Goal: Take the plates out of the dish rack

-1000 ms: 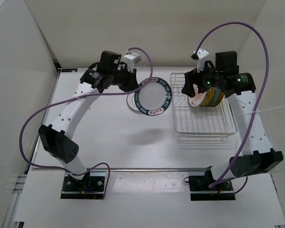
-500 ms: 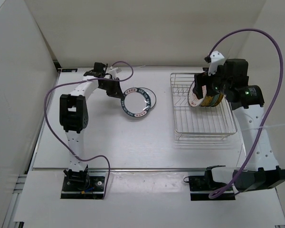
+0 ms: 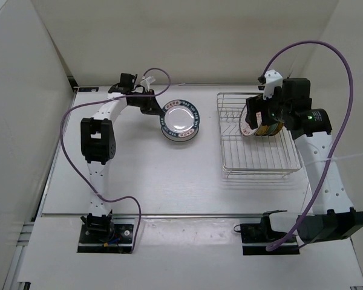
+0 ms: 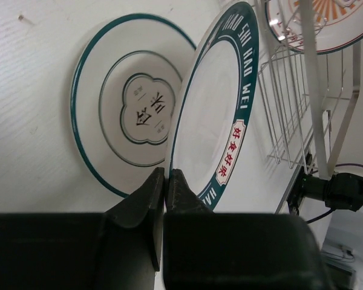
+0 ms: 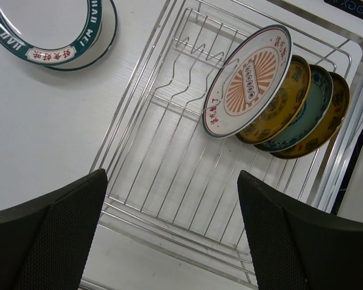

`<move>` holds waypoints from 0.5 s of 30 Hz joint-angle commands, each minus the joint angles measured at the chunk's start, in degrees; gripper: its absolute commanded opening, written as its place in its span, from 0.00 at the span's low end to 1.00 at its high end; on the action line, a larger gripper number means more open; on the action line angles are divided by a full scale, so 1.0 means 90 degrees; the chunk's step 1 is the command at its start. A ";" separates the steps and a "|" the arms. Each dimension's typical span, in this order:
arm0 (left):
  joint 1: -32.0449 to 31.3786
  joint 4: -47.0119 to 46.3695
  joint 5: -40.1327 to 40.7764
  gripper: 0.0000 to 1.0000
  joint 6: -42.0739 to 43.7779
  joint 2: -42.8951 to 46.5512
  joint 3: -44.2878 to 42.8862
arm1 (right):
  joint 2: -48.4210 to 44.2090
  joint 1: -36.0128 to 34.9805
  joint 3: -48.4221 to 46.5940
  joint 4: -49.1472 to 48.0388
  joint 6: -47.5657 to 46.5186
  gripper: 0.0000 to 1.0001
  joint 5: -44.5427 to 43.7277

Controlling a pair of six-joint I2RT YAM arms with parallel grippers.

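My left gripper [image 4: 165,181] is shut on the near rim of the white plate with the dark lettered rim [image 4: 212,133]. That plate leans low over a second teal-rimmed plate [image 4: 133,115] lying flat on the table. In the top view the left gripper [image 3: 155,109] and this plate [image 3: 180,121] are left of the dish rack [image 3: 257,157]. My right gripper [image 5: 172,229] is open and empty above the rack [image 5: 169,151]. The sunburst plate [image 5: 248,81], a yellow plate [image 5: 284,109], a teal-blue plate [image 5: 305,115] and another yellow plate [image 5: 333,109] stand on edge at the rack's far right. In the top view the right gripper [image 3: 252,118] hovers beside them [image 3: 267,125].
White walls close in the table at the back and both sides. The rack's low wire sides [image 3: 222,130] rise just right of the stacked plates. The purple cables [image 3: 66,130] loop over both arms.
My left gripper has carried the lettered plate back and left and lowered it over the plate on the table. My right gripper has shifted a little above the rack.
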State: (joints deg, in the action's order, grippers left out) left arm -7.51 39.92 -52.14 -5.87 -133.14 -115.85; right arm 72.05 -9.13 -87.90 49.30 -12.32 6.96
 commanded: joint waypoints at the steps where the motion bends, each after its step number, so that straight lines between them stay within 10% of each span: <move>1: 0.0072 -0.0178 -0.0476 0.11 -0.0266 -0.0216 -0.0174 | 0.0031 -0.0011 0.0069 -0.0233 0.0021 0.91 -0.0080; 12: 0.0072 -0.0403 -0.0281 0.11 -0.0510 -0.0490 -0.0301 | -0.0037 -0.0011 0.0264 -0.0292 0.0021 0.91 -0.0080; 15: 0.0072 -0.0403 -0.0183 0.28 -0.0510 -0.0548 -0.0301 | -0.0037 -0.0011 0.0264 -0.0292 0.0021 0.91 -0.0080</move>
State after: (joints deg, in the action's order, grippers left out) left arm -7.07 37.74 -51.90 -9.63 -139.87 -116.14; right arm 72.14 -9.13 -85.32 48.95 -12.32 6.52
